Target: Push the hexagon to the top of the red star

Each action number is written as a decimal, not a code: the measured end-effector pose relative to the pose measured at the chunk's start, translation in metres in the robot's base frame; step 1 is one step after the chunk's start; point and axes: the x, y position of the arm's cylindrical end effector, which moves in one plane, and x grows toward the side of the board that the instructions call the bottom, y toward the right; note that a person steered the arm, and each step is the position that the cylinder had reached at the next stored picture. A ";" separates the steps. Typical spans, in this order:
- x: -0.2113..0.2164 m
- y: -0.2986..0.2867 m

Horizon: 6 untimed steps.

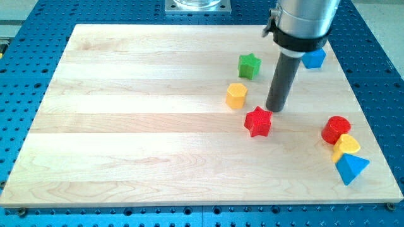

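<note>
Your arm carries no pincer, so there is nothing to call released or clenched; it ends in a straight dark rod, and my tip (274, 110) rests on the wooden board (126, 126) holding nothing. You see the tip just beyond the red star (258, 121), slightly to its right, near it but whether touching cannot be told. The yellow hexagon (236, 96), the block you are to move, stands left of the tip, apart from it, and lies up and to the left of the red star with a small gap between them. Farther away on the board, just past the hexagon and a little to its right, you find a green star (249, 65). Behind the rod's grey housing, at the far right of the board, a blue block (314, 58) shows in part, its shape unclear. Well apart on the near right you see a cluster of three: a red cylinder (335, 129), a yellow block (346, 146) touching it on the near side, and a blue triangle-shaped block (351, 167) right against that, near the board's edge. The board lies on a blue perforated table (19, 82).
</note>
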 end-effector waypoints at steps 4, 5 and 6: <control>0.001 -0.153; -0.006 -0.098; -0.008 -0.083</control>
